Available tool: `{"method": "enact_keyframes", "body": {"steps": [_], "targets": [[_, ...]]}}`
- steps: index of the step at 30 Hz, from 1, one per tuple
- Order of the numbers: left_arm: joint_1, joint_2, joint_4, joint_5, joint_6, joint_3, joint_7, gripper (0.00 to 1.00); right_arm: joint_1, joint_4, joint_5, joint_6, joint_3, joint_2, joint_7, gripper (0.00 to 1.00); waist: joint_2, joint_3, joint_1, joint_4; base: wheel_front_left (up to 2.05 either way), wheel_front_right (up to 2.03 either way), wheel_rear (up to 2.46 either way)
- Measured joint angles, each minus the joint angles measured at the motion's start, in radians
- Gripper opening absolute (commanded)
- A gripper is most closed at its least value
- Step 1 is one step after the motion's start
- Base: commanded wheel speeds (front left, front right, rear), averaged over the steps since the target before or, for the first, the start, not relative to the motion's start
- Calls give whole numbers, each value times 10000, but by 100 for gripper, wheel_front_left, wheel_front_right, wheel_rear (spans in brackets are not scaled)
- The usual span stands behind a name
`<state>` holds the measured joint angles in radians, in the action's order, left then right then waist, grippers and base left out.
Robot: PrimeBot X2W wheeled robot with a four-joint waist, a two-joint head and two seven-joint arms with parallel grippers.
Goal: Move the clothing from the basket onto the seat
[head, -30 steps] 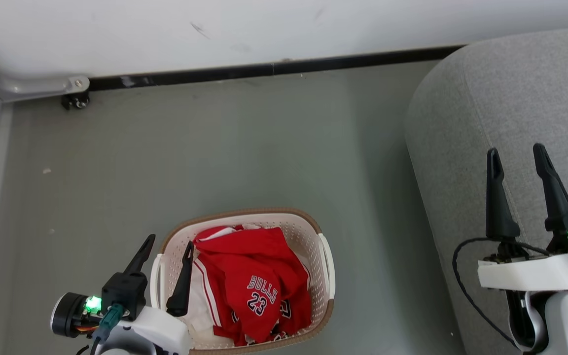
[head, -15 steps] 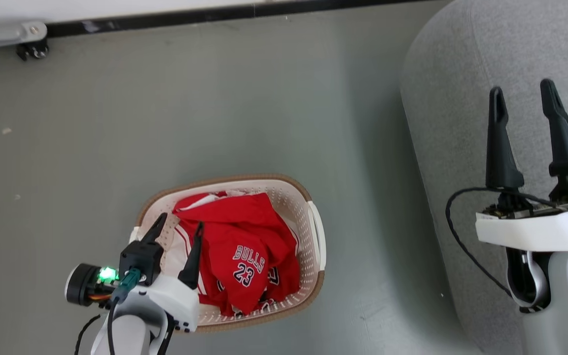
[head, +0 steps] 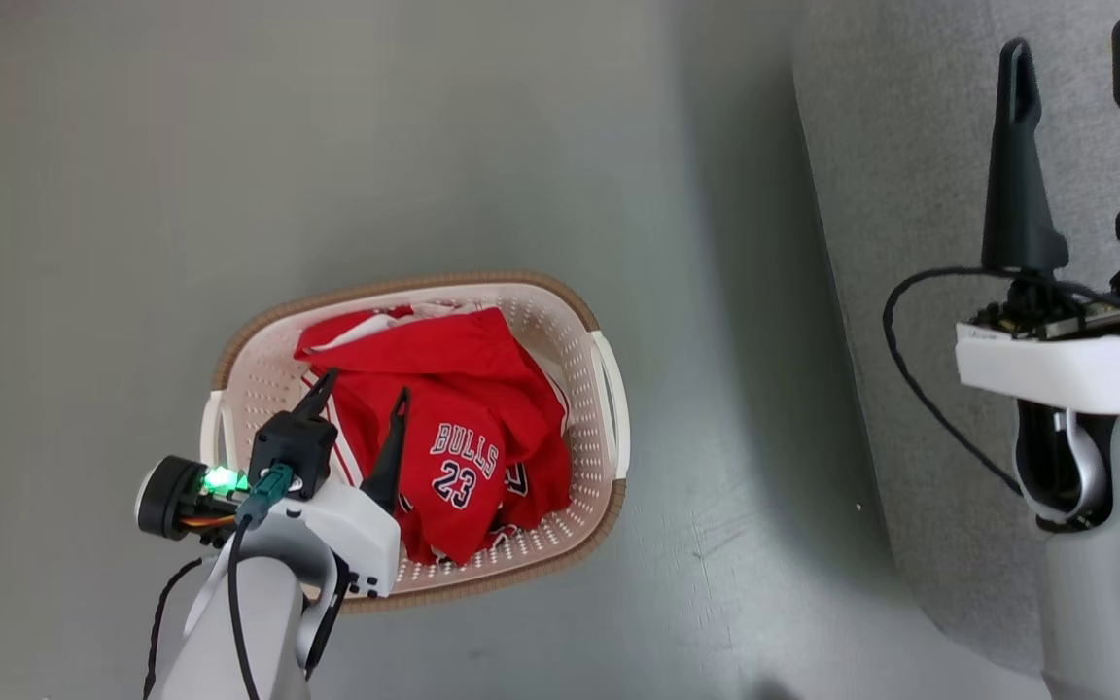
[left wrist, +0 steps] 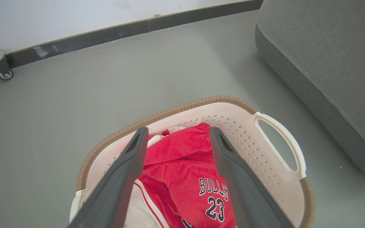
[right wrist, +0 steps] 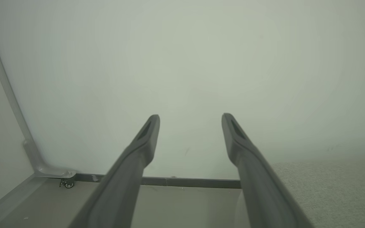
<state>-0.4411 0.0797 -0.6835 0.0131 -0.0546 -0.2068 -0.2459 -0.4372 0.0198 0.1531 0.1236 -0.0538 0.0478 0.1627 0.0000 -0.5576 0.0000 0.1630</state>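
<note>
The red clothing [head: 453, 428] [left wrist: 185, 177] with "BULLS 23" lettering lies bunched inside the cream basket [head: 589, 408] [left wrist: 265, 139], which stands on the grey floor. My left gripper [head: 363, 397] [left wrist: 177, 134] hangs open just above the left part of the clothing, nothing between its fingers. The grey seat [head: 910, 243] [left wrist: 328, 63] [right wrist: 328, 186] rises to the right of the basket. My right gripper [head: 1075, 49] [right wrist: 190, 118] stands open and empty over the seat, pointing at the wall.
A pale wall with a dark baseboard [left wrist: 122, 30] runs behind the basket. A small caster on a metal frame [left wrist: 2, 74] [right wrist: 68, 183] sits at the wall's foot on the left. Open grey floor [head: 327, 146] surrounds the basket.
The head view has tilted down, so wall and baseboard have left it. My left gripper has moved inward over the basket, from its left rim to above the clothing. Both grippers stay open.
</note>
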Motion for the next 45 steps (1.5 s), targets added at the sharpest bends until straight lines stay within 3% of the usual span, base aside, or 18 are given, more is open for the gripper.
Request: {"method": "enact_keyframes", "body": {"steps": [23, 45], "targets": [[-1747, -67, -1768, -104, -75, -71, 184, 100, -2165, 13, 255, 0, -146, 27, -21, 100, 0, -2147, 0, 310, 0, 0, 0], [-2755, 100, -3384, -270, -61, -178, 965, 100, -3211, -336, 332, 0, -61, 48, 401, 100, 0, -3420, 1, 517, 0, 0, 0]]}}
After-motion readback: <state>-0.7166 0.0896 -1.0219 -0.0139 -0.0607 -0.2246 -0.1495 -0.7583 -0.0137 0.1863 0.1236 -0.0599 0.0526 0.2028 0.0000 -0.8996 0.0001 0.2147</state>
